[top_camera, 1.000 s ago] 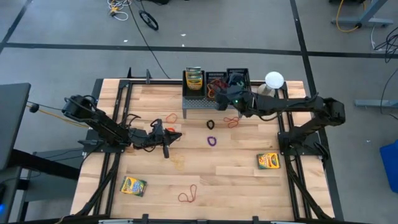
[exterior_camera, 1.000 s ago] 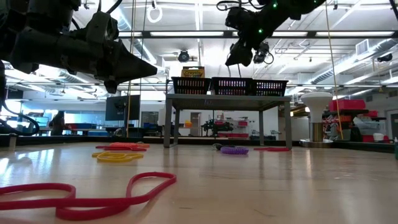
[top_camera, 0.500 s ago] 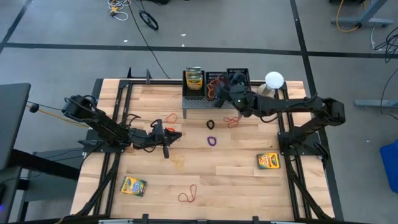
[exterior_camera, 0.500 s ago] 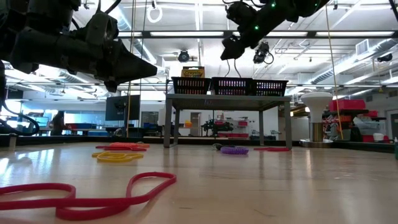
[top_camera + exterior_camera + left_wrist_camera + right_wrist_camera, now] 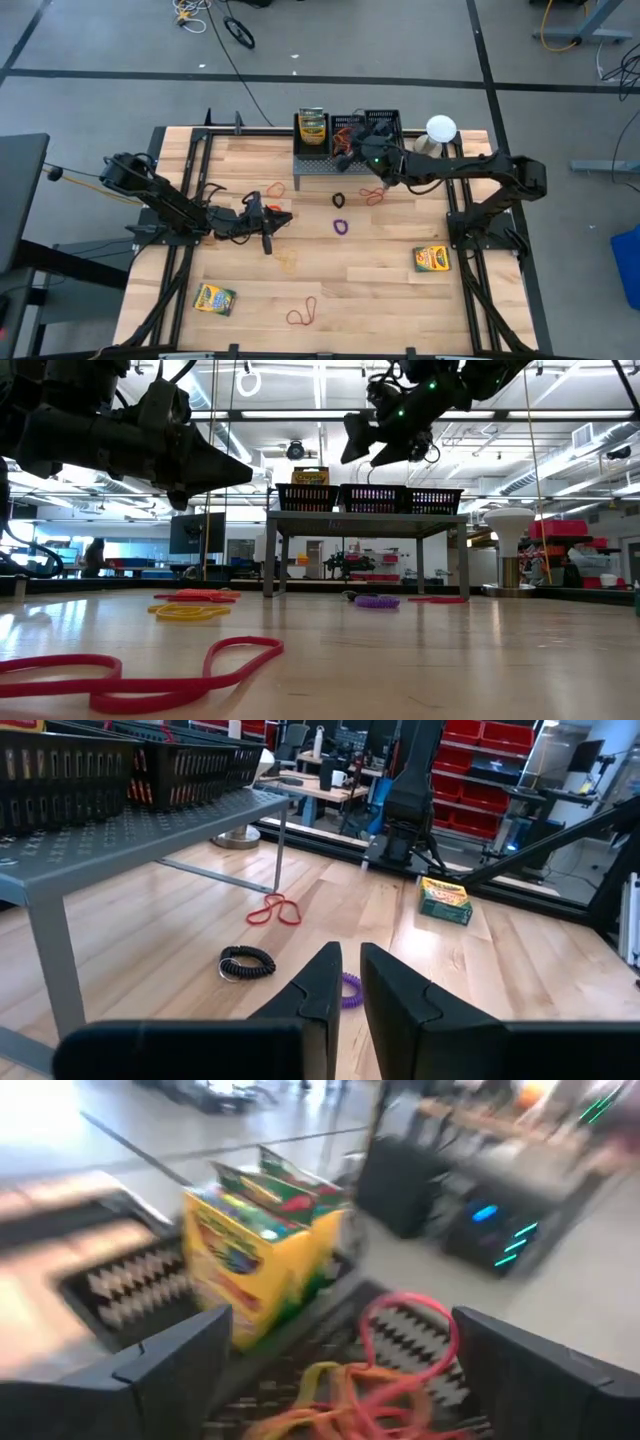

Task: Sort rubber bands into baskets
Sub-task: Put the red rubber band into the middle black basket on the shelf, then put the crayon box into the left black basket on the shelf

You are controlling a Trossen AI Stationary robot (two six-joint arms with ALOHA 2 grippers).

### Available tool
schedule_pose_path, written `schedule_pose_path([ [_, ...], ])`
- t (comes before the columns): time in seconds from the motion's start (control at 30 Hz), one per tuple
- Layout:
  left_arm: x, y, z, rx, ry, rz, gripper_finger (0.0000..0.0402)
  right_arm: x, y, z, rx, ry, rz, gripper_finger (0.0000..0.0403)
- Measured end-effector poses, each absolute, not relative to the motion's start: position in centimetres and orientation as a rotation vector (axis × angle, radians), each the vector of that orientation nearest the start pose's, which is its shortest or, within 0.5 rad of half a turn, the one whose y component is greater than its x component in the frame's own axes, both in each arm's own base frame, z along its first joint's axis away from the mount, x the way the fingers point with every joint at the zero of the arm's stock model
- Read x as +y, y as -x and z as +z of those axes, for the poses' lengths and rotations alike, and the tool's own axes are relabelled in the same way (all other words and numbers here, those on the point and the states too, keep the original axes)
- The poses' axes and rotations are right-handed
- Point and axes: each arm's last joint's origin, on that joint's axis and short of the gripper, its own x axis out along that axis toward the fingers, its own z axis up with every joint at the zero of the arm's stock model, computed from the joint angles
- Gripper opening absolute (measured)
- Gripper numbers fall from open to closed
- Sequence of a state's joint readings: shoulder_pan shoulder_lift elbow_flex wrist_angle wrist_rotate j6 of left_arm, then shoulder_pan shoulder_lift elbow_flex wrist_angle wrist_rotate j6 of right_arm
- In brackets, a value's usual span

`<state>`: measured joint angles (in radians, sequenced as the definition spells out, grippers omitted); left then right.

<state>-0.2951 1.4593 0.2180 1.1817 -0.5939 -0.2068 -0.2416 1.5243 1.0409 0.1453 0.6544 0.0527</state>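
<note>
Three black mesh baskets (image 5: 347, 128) stand in a row on a grey perforated stand (image 5: 315, 166) at the table's far edge. The left one holds two crayon boxes (image 5: 312, 125). The middle basket (image 5: 400, 1330) holds red and orange rubber bands (image 5: 390, 1370). My right gripper (image 5: 340, 1380) hovers open above the middle basket (image 5: 372, 498), with nothing between its fingers. Loose rubber bands lie on the table: orange (image 5: 275, 187), black (image 5: 339, 200), purple (image 5: 342, 226), red (image 5: 373, 193). My left gripper (image 5: 350, 990) waits level over the table's left half, its fingers a narrow gap apart and empty.
Two crayon boxes lie on the table, one at the right (image 5: 431, 259) and one near the front left (image 5: 214, 298). A red band (image 5: 302, 313) and a tan one (image 5: 288, 260) lie toward the near edge. A white round object (image 5: 441, 128) stands right of the baskets.
My right gripper has barely moved and is still above the baskets. It has also rolled about its own axis, and its fingers stay wide apart.
</note>
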Motion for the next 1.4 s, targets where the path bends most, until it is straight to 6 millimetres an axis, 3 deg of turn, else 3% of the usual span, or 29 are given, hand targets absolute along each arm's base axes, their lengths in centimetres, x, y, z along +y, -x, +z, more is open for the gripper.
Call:
schedule_pose_path([
  [0.27, -3.9, -22.0, 15.7, -0.035, 0.215, 0.357, 0.0040, -10.5, -31.7, 28.1, 0.232, -0.342, -0.741, 0.0397],
  [0.5, -1.7, -25.7, 18.3, -0.006, 0.172, 0.274, 0.0010, -9.7, -32.0, 28.1, 0.270, -0.271, -0.661, 0.0389],
  [0.63, -2.2, -26.6, 19.0, 0.026, 0.098, 0.231, 0.0010, -8.3, -31.7, 28.4, 0.328, -0.183, -0.623, 0.0354],
  [0.73, -3.4, -26.5, 18.8, 0.052, 0.042, 0.181, 0.0009, -5.9, -31.1, 29.0, 0.389, -0.077, -0.576, 0.0306],
  [0.93, -6.0, -25.9, 18.0, 0.144, -0.036, 0.082, 0.0010, 2.1, -30.1, 28.2, 0.540, 0.050, -0.443, 0.0195],
  [1.13, -8.4, -25.1, 17.5, 0.187, -0.055, -0.014, 0.0011, 9.8, -29.7, 24.9, 0.606, 0.123, -0.393, 0.0091],
  [1.27, -10.2, -24.9, 17.4, 0.264, -0.033, -0.069, 0.0011, 13.3, -29.8, 22.3, 0.623, 0.067, -0.373, 0.0019],
  [1.4, -12.0, -24.9, 17.6, 0.426, -0.066, -0.063, 0.0014, 15.5, -30.0, 19.6, 0.658, 0.049, -0.351, 0.0014],
])
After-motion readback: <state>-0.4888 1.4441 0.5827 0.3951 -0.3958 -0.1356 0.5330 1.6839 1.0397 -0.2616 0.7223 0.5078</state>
